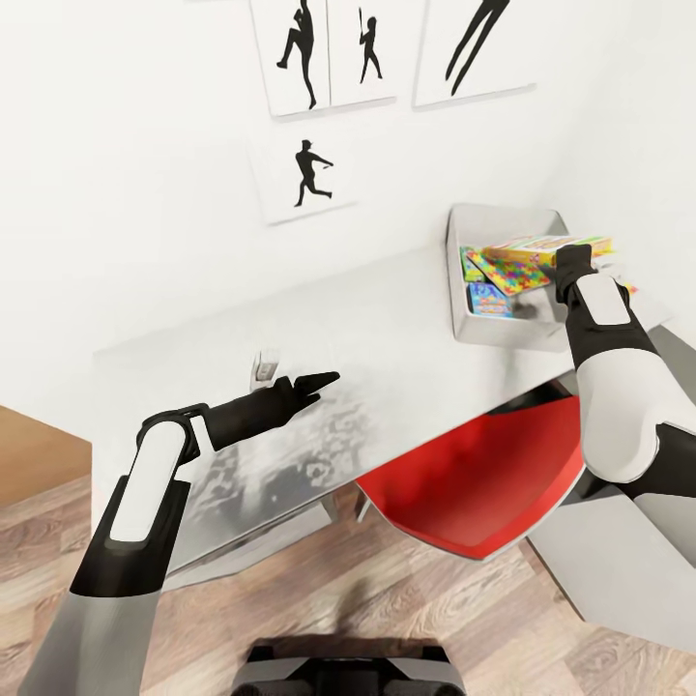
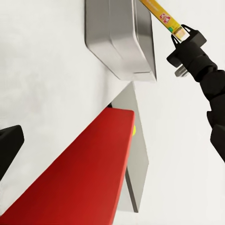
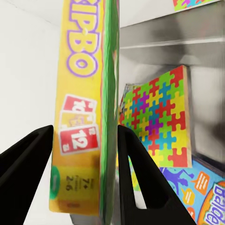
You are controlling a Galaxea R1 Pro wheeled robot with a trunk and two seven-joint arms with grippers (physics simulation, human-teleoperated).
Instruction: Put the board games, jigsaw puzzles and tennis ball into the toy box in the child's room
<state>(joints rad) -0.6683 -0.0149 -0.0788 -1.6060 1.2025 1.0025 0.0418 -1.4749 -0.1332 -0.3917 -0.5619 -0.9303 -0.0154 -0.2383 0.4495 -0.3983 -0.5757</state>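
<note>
My right gripper (image 1: 570, 259) is shut on the green and yellow "Skip-Bo" board game (image 1: 537, 249), holding it on edge over the light-grey toy box (image 1: 503, 333) at the table's (image 1: 387, 319) right end. In the right wrist view the game (image 3: 84, 108) stands between my fingers (image 3: 28, 159), above a jigsaw puzzle (image 3: 159, 122) and a teal-blue board game (image 3: 206, 192) lying in the box. A second puzzle's (image 3: 192, 3) corner shows beyond. The left wrist view shows the toy box (image 2: 122, 42) and the right gripper (image 2: 185, 37) from the side. My left gripper (image 1: 324, 384) hovers open over the table's middle, holding nothing.
A red chair (image 1: 483, 483) is tucked under the table in front of the toy box. A small white object (image 1: 264, 367) sits on the table by my left gripper. A yellow-green sliver (image 2: 134, 130) peeks past the chair's edge. Black silhouette pictures (image 1: 309, 174) hang on the wall.
</note>
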